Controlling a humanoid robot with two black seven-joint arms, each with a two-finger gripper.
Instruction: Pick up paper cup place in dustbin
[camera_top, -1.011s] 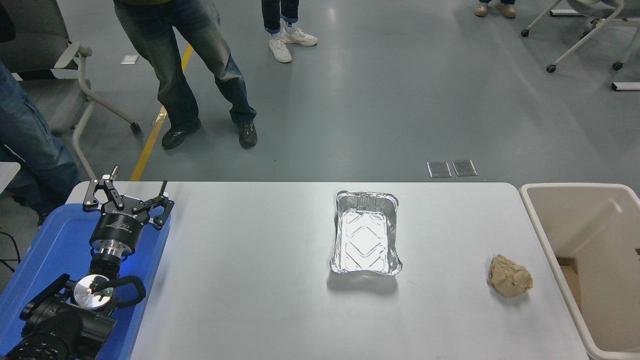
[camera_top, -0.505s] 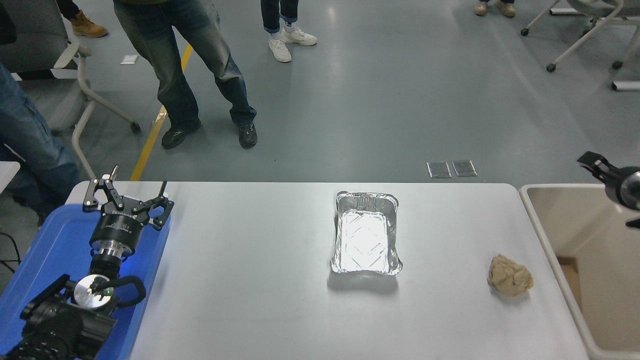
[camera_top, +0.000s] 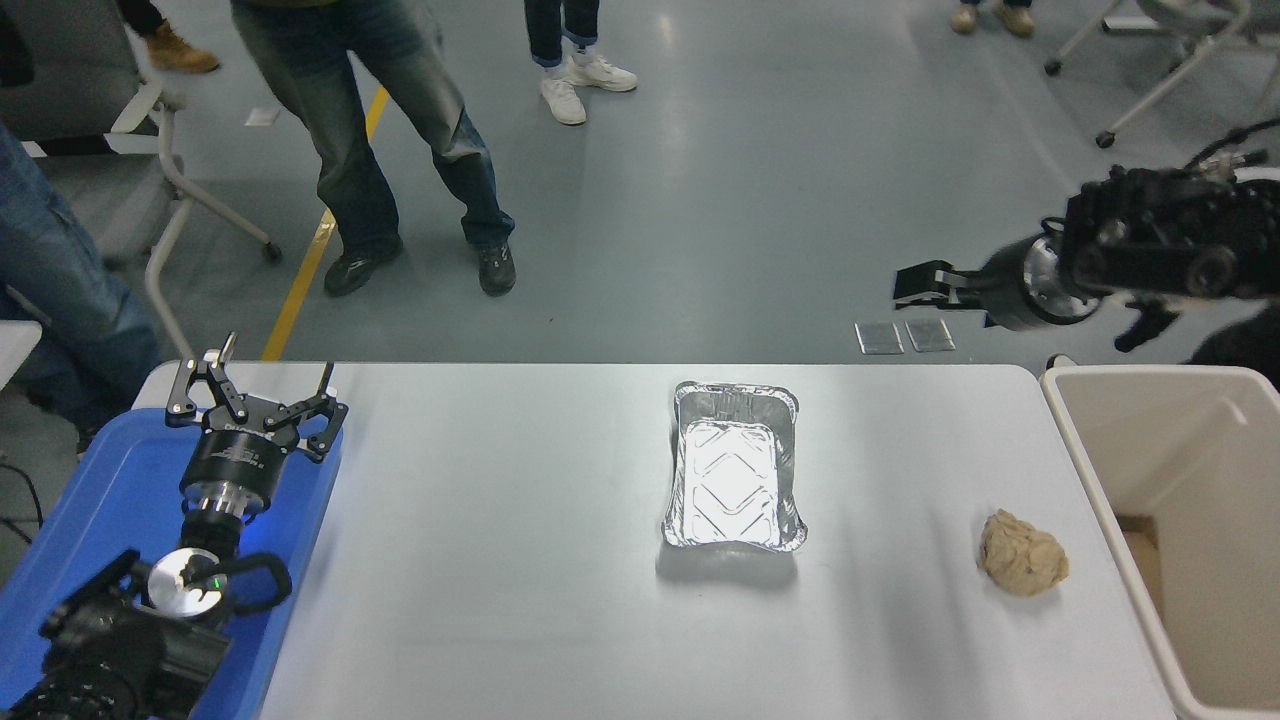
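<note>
Reaching in from the right edge, the right arm hangs high above the floor past the surface's far right corner, its right hand (camera_top: 915, 285) pointing left; can't tell from this angle if that hand is wide or narrow, nothing visible in it. Left arm sits parked at the near left corner over the blue tray (camera_top: 100, 500), left hand (camera_top: 255, 392) spread wide, holding nothing. The paper cup does not show anywhere on the white surface (camera_top: 500, 560). Dustbin (camera_top: 1100, 470), cream-beige, stands just off the surface's right edge, some brown cardboard visible inside near its bottom. Foil tray (camera_top: 733, 480) sits right of centre, long side running near to far. Crumpled tan paper ball (camera_top: 1022, 553) lies near the right edge, close beside the dustbin's rim, apart from the foil tray. Several people's legs (camera_top: 400, 150) stand on the grey floor beyond the far edge; office chairs at the far left and far right.
</note>
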